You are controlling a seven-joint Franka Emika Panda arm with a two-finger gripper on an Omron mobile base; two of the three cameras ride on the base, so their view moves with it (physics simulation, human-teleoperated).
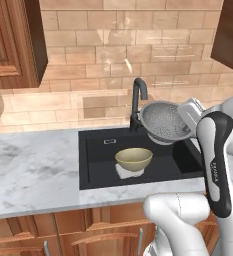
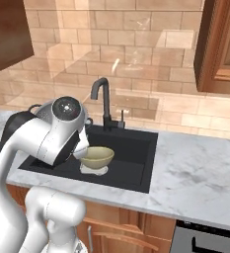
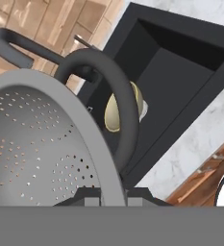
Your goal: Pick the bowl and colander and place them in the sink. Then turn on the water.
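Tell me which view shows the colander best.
Left base view: the whole colander shows, tilted, held over the sink's right end beside the faucet. Hand view shows its perforated inside and a loop handle close up, cropped. In the right base view the arm covers it.

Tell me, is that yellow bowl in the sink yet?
Yes. The bowl sits upright on a white object in the black sink, below the faucet.

The arm (image 1: 215, 165) is glossy white, built of rounded, bulbous shells. A dark grey, rounded band wraps one link, carrying small pale lettering that runs lengthwise. In the right base view a circular dark grey joint cap (image 2: 67, 109) with bright specks sits at about 10 o'clock, edged in white, with black trim beneath.
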